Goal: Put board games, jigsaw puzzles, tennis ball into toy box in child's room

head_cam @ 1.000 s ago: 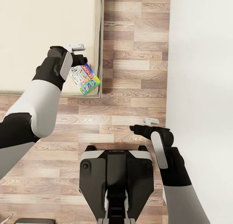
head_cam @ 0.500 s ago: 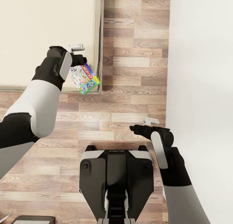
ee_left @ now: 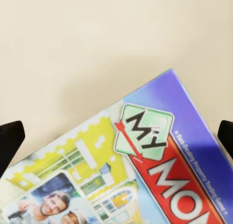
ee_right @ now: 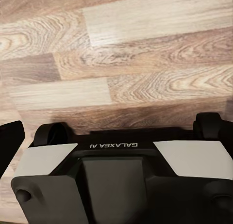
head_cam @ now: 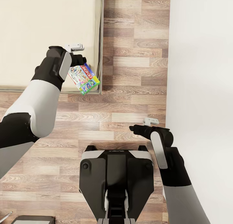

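Your left gripper (head_cam: 78, 60) hangs over the bed's (head_cam: 38, 29) near corner with a board game (head_cam: 84, 78) under it. Its fingertips sit wide at the left wrist view's edges, and they grip the box. The lid reads "MY MO…", the head view "…ONOPOLY". Your right gripper (head_cam: 133, 128) idles over the floor (head_cam: 136, 55) above the base (ee_right: 121, 180), marked "GALAXEA AI"; its finger state is unclear.

A wood-plank floor (head_cam: 129, 72) runs down the middle of the head view — mixed pale and brown boards, laid crosswise. A plain white wall (head_cam: 200, 88) fills the right side, top to bottom. At the lower left corner sits a dark grey flat-topped object (head_cam: 29, 220) — cut by the frame edge, unidentifiable.
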